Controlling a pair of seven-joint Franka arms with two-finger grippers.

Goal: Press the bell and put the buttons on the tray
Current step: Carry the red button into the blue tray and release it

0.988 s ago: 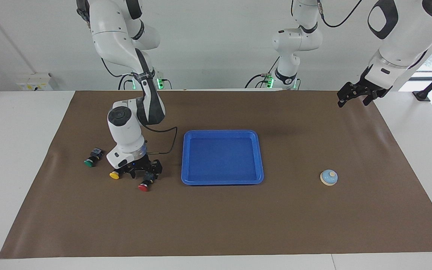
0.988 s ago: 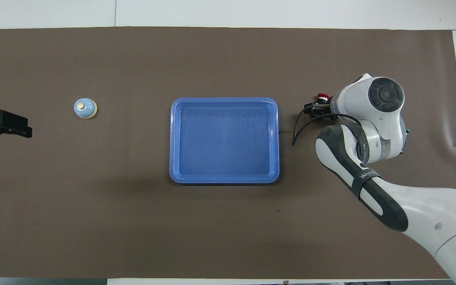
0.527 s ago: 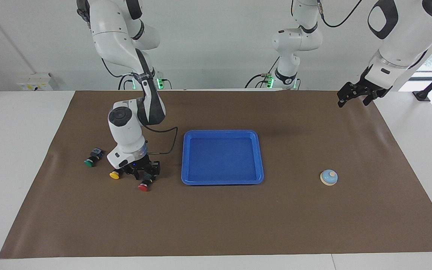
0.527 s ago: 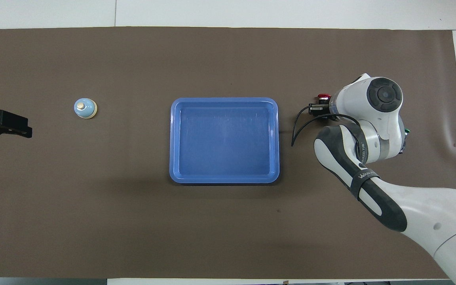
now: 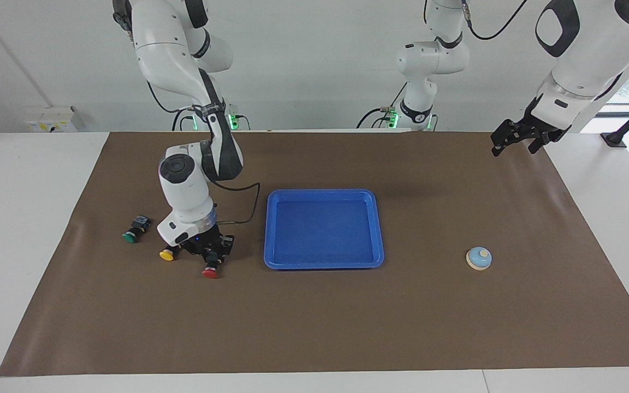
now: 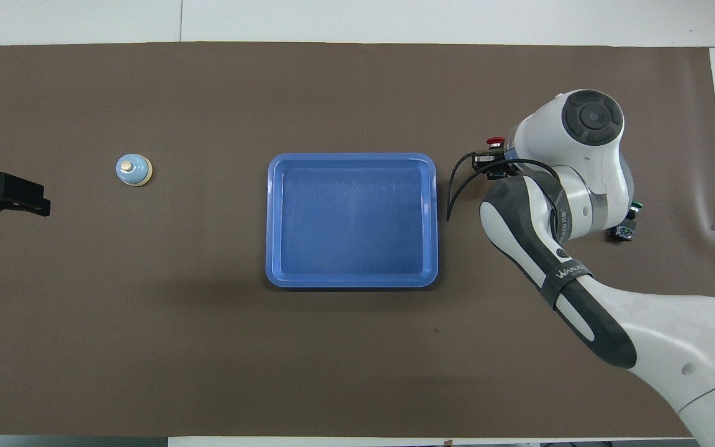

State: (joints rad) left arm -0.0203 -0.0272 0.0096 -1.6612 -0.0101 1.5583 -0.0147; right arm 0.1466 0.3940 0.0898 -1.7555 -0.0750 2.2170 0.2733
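Note:
My right gripper (image 5: 213, 256) (image 6: 491, 161) is down at the mat beside the tray, shut on the black body of the red button (image 5: 210, 272) (image 6: 494, 141). The yellow button (image 5: 167, 255) lies on the mat close beside this gripper; the arm hides it in the overhead view. The green button (image 5: 131, 234) (image 6: 629, 218) lies toward the right arm's end of the table. The blue tray (image 5: 322, 192) (image 6: 351, 158) holds nothing. The light-blue bell (image 5: 479, 258) (image 6: 133, 170) stands toward the left arm's end. My left gripper (image 5: 516, 139) (image 6: 4, 196) waits open in the air over the mat's edge there.
A brown mat (image 5: 314, 327) covers the table, with white tabletop (image 5: 25, 229) around it. The right arm's black cable (image 5: 246, 204) loops between its wrist and the tray. The left arm's base (image 5: 418, 103) stands at the robots' edge of the table.
My right gripper has shut on the red button and begun to rise and shift slightly toward the tray with it. The left arm has not moved.

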